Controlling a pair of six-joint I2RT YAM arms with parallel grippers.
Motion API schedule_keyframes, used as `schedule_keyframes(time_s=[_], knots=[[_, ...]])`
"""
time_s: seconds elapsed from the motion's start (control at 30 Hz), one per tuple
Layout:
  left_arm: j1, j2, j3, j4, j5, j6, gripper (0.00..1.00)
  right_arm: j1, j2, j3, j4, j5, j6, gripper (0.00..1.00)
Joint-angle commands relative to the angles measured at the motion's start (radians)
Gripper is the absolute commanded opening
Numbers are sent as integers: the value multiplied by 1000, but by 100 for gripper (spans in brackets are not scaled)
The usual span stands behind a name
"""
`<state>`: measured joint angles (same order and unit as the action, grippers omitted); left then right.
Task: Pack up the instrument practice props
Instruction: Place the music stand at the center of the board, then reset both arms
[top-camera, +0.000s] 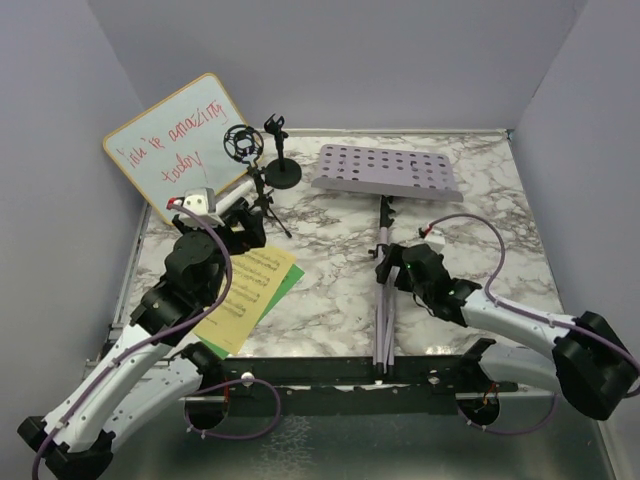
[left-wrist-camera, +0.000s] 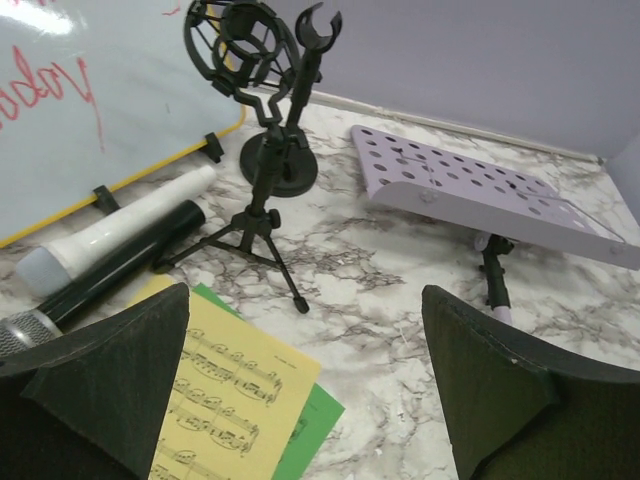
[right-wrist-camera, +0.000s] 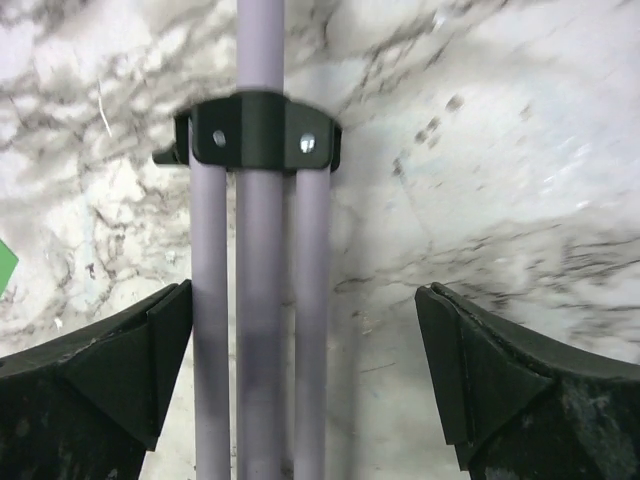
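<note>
Straddling lilac rack legs (right-wrist-camera: 262, 330), right gripper (right-wrist-camera: 303, 320) jaws spread; bare table (right-wrist-camera: 520, 150) rightward.

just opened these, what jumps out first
The whiteboard with red handwriting, standing at the far left, draws the eye first. Next comes the lilac perforated music rack at the far middle of the marble table, its folded lilac legs stretching toward the near edge with the right gripper open over them. A yellow music sheet lies over a green one at the left.
</note>
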<state>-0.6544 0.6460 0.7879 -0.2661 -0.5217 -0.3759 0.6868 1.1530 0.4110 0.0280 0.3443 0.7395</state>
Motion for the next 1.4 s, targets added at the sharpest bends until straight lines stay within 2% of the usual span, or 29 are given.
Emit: schedule_keyframes(time_s=[0.0, 0.17, 0.27, 0.5, 0.63, 0.87, 1.07, 1.37], knots=[[23, -18, 10, -49, -106, 45, 99, -3, -149, 76, -122, 248, -125, 100], [146, -14, 19, -17, 6, 36, 99, -3, -393, 154, -206, 483, -285, 100], [191, -37, 31, -9, 17, 66, 99, -4, -560, 201, -249, 602, -375, 100], [202, -191, 36, 32, -90, 192, 99, -2, -846, 376, -397, 634, -510, 100], [202, -299, 8, 86, -138, 239, 99, -3, -915, 413, -396, 646, -615, 100], [202, -444, -99, 162, -194, 283, 99, -3, -1030, 310, -239, 596, -784, 100], [203, -531, -196, 235, -193, 297, 99, -3, -1083, 258, -197, 582, -810, 100], [220, -532, -229, 240, -165, 299, 99, -4, -1088, 255, -195, 606, -799, 100]])
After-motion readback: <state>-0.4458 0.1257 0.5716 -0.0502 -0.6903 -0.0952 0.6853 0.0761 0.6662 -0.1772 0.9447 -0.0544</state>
